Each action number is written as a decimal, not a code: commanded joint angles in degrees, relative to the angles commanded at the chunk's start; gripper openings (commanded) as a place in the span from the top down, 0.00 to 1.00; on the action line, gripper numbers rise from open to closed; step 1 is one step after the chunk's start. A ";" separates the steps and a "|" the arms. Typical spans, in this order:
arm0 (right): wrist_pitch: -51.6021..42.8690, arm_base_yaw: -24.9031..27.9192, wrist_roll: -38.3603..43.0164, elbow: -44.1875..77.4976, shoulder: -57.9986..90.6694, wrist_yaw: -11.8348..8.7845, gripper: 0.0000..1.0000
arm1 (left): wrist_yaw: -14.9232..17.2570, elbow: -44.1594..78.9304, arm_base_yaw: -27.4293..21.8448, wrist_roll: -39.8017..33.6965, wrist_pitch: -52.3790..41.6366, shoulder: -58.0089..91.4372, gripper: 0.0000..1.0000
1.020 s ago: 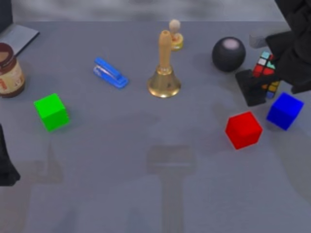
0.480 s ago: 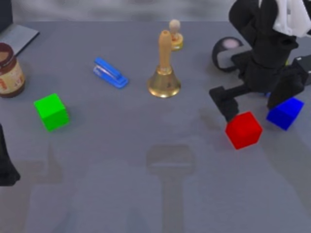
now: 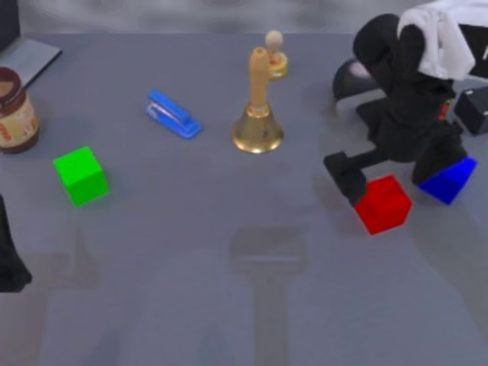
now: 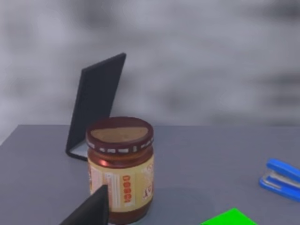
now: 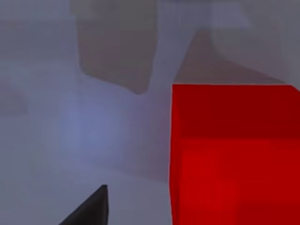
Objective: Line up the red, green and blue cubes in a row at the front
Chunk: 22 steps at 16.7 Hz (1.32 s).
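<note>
Three cubes sit on the bench, none lined up at the front edge yet. I take the bell near mid-bench as my landmark. Red cube lies to the right of the bell and nearer the front; blue cube sits just beyond the red one, farther right, partly covered by my right arm. Green cube rests well to the left of the bell, a little toward the front.

My right gripper hangs over the red cube, spread wide: one finger stands just left of the cube, the other comes down between the red and blue cubes. From the right wrist camera the red cube fills one side of the picture with a dark fingertip apart from it, so nothing is grasped.

My left arm is parked at the left edge of the bench, forward of the green cube; I cannot tell how its gripper stands. Its wrist camera shows a jar with an upright dark panel behind it.

Between green cube and bell lies a blue stapler. Behind the bell stands a small wooden peg figure. A dark ball shows right of the bell, mostly hidden by the arm.
</note>
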 joint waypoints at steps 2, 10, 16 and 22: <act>5.23 0.05 0.11 -2.95 1.87 0.02 0.00 | 0.00 0.00 0.00 0.00 0.00 0.00 0.00; 10.78 0.16 0.23 -6.51 4.27 0.04 0.08 | 0.00 0.00 0.00 0.00 0.00 0.00 0.00; 10.78 0.16 0.23 -6.51 4.27 0.04 0.53 | 0.00 0.00 0.00 0.00 0.00 0.00 0.00; 10.78 0.16 0.23 -6.51 4.27 0.04 0.98 | 0.00 0.00 0.00 0.00 0.00 0.00 0.00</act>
